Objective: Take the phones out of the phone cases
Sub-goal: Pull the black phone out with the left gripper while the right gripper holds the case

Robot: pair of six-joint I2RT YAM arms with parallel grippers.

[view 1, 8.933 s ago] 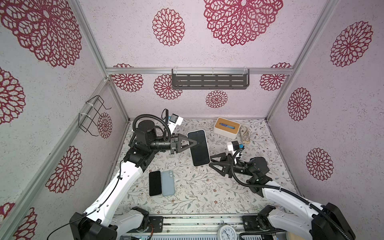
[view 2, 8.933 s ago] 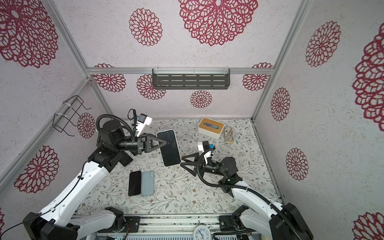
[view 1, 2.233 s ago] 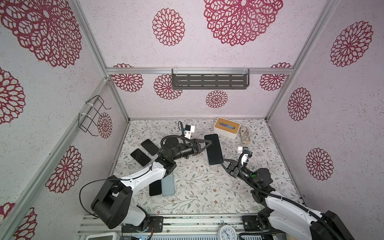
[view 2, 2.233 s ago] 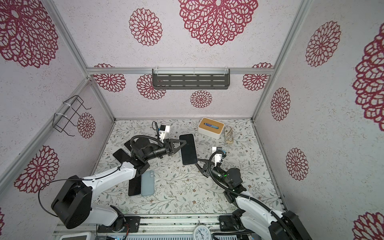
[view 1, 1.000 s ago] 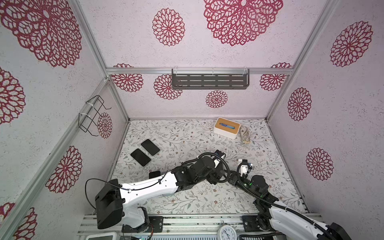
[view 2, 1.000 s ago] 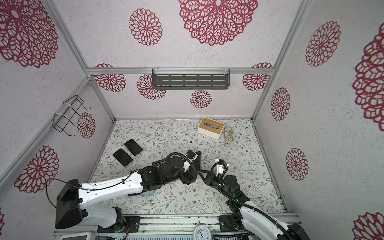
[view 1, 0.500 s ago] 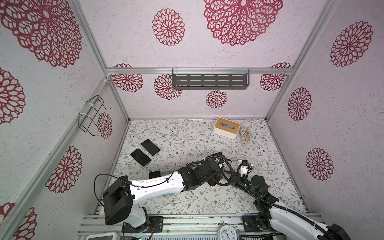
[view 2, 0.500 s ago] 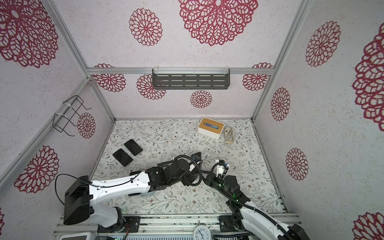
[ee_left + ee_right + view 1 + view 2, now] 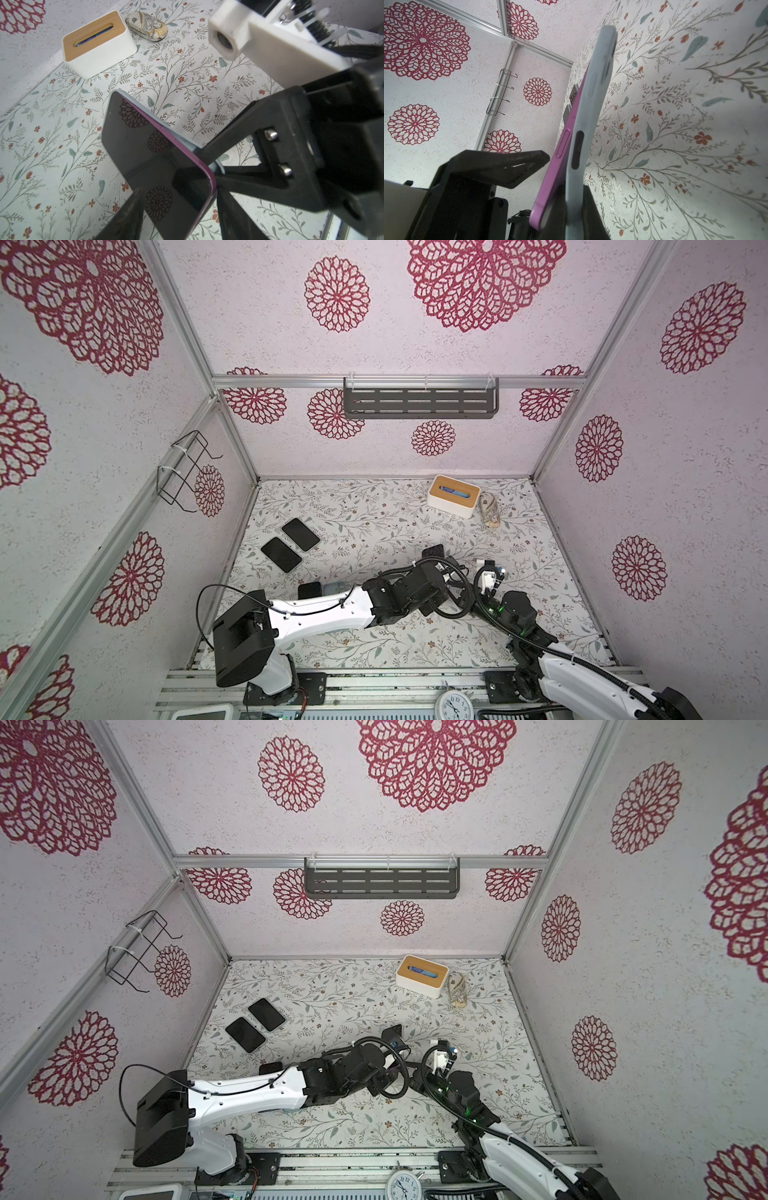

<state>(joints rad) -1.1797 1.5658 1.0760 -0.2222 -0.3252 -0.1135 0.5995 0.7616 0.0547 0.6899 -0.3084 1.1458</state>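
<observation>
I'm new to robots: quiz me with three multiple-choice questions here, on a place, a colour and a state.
1. Where do the two loose dark phones lie? A by the left wall; B beside the tissue box; C on the shelf.
2. The held phone's frame is: A green; B yellow; C pink.
3. That phone is: A fully in its case; B partly peeled out; C lying apart from it.
Key: 1A, seen in both top views; 2C, its pink side shows in the right wrist view; 3B, one corner stands clear of the grey-blue case.
</observation>
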